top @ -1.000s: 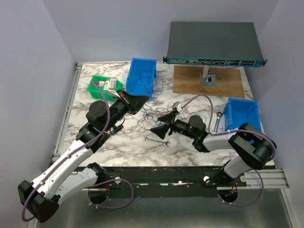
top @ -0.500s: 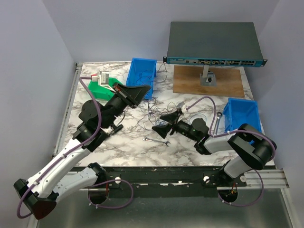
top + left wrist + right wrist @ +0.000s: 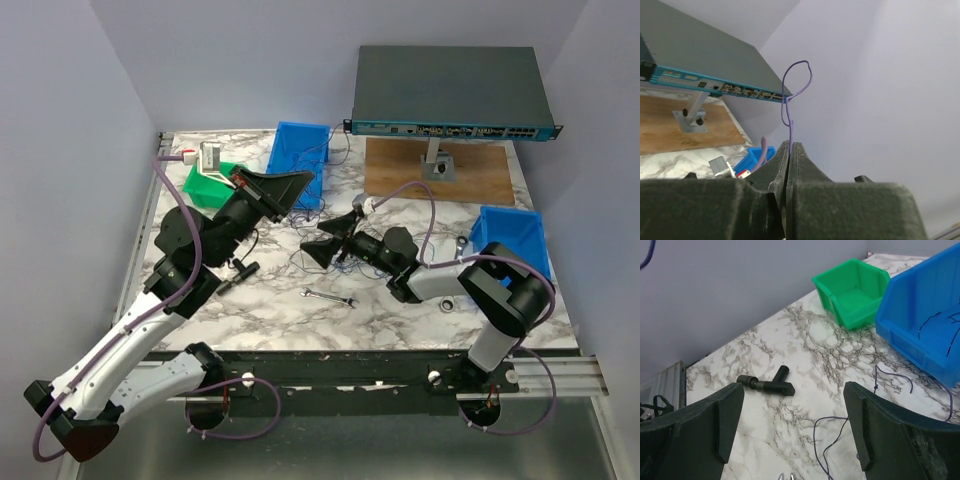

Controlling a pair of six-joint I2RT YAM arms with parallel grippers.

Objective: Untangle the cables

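Marble-patterned white tabletop carries the thin blue and black cables. They form a loose tangle near the centre, with strands trailing toward 11 o'clock into the open blue plastic bin.

Your left gripper sits over that bin's near edge, tilted upward. In the wrist view its jaws are pressed together, pinching one thin blue strand that rises from the tips and curls into a loop against the wall.

Your right gripper is low at the tangle, at 6 o'clock from the left one. Its jaws are spread wide with nothing gripped. More strand lies on the marble just ahead of its right finger; you cannot tell whether they touch.

- Green plastic bin: 10 o'clock, just beside the blue one.
- Black T-shaped tool: 8 o'clock from the tangle.
- Small silver wrench: 6 o'clock from the tangle, flat and apart from the wires.
- Second blue bin: 3 o'clock.
- Grey network switch: 1 o'clock, on a stand over a brown wooden board.
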